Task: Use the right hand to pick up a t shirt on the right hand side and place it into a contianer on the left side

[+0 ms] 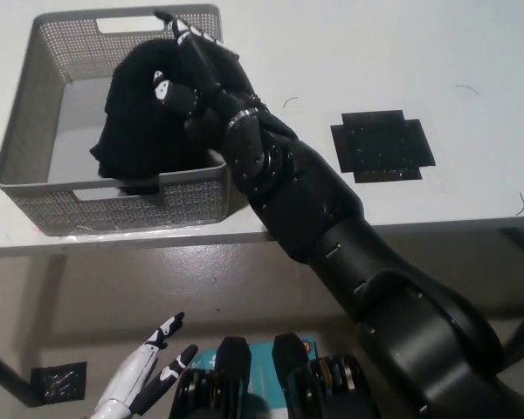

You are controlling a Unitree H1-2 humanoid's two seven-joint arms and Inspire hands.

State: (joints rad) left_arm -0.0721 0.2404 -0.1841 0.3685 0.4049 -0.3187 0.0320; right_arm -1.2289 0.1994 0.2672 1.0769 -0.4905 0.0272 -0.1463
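Note:
The black t-shirt [138, 122] lies bunched in the right half of the grey mesh container [35, 113] at the table's left, and part of it shows through the front wall's handle slot. My black right hand [196, 74] reaches over the container's right wall, open, its fingers stretched out on top of the shirt. Whether the palm still presses on the cloth is hidden. Below the table's front edge at the lower left, my white left hand [148, 375] rests open and holds nothing.
A flat black cross-shaped mat [382, 144] lies on the white table [472, 70] to the right of my arm. The table's front edge [244, 237] runs across the middle of the picture, with floor below it.

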